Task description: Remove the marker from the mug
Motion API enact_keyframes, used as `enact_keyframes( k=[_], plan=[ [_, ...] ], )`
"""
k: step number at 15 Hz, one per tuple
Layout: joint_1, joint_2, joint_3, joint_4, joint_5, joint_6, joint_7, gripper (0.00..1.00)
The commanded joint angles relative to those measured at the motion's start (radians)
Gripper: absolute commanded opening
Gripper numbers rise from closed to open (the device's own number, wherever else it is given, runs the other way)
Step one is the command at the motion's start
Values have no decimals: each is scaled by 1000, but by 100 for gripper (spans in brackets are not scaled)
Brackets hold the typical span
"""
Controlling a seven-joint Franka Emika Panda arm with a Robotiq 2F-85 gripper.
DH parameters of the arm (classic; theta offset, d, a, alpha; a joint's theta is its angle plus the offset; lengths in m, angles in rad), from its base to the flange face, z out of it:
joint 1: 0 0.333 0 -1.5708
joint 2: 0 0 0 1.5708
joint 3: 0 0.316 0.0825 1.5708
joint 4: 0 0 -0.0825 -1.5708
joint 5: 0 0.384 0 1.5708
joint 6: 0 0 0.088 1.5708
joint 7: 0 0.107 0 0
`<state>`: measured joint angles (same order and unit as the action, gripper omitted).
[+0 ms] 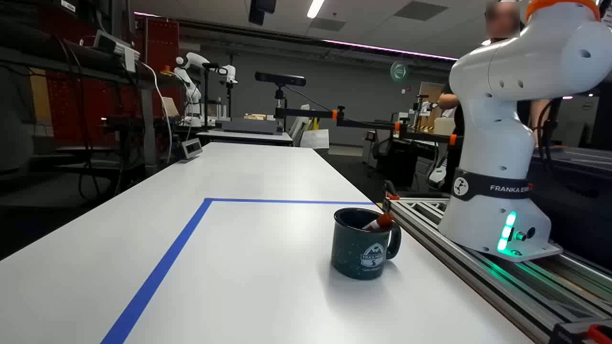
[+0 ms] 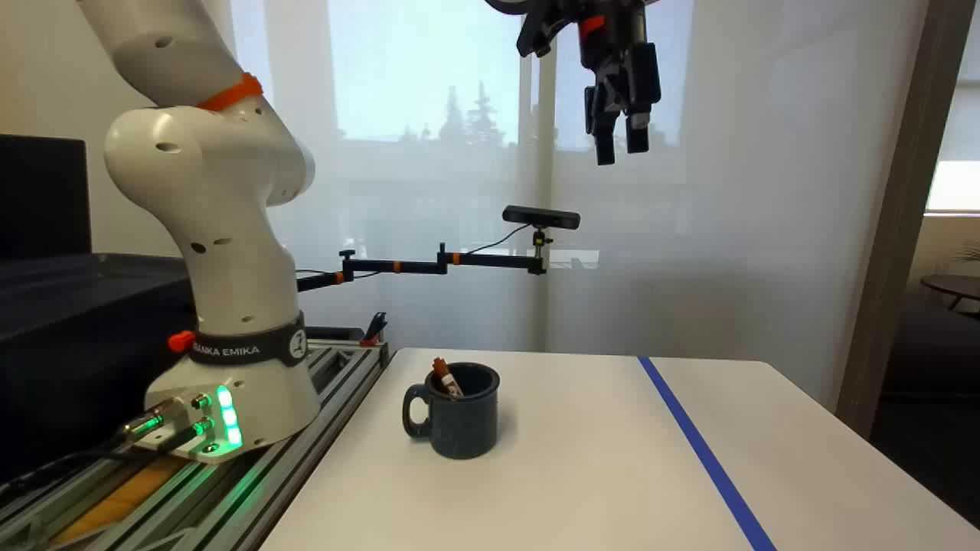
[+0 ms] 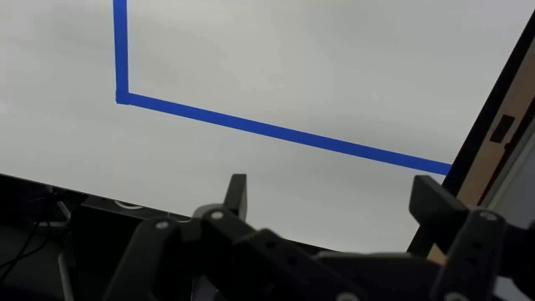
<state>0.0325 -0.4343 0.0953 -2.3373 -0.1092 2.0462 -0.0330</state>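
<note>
White-topped, the bench (image 1: 224, 277) carries a speckled camp mug (image 1: 359, 253) near its robot-side edge, a red-brown-capped marker (image 1: 379, 222) inside slanting toward the handle (image 1: 395, 241). The gripper (image 3: 331, 188) hangs high, spread, holding nothing; it should match that slant, pinch only the cap (image 2: 441, 370) and pull lengthwise.

- Mug (image 1: 351, 260): glossy, enamel-like, finely speckled.
- Marker (image 1: 381, 221): smooth, plastic-looking.
- Worktop (image 1: 248, 267): smooth, with a soft sheen.
- Tape (image 3: 250, 125): flat, matt.
- Arm (image 1: 502, 138): smooth, glossy shell.
- Pincer (image 3: 330, 186): matt, with metal-looking screw heads (image 3: 216, 215).
- Rails (image 1: 473, 277) under the arm: bare metal.
</note>
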Motion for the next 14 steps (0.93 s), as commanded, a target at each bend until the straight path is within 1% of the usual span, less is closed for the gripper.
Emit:
enact_keyframes(
  k=[1, 8, 9, 10, 12, 14],
  plan=[
    [11, 1, -9, 3, -5, -2, 4, 100],
    [11, 0, -9, 6, -5, -2, 4, 100],
    [12, 0, -14, -15, 12, 23, 12, 100],
    [17, 2, -21, -34, 36, 35, 14, 100],
    [32, 13, -30, -94, 120, 73, 44, 100],
    [61, 23, -36, -162, 233, 125, 42, 100]
  ],
)
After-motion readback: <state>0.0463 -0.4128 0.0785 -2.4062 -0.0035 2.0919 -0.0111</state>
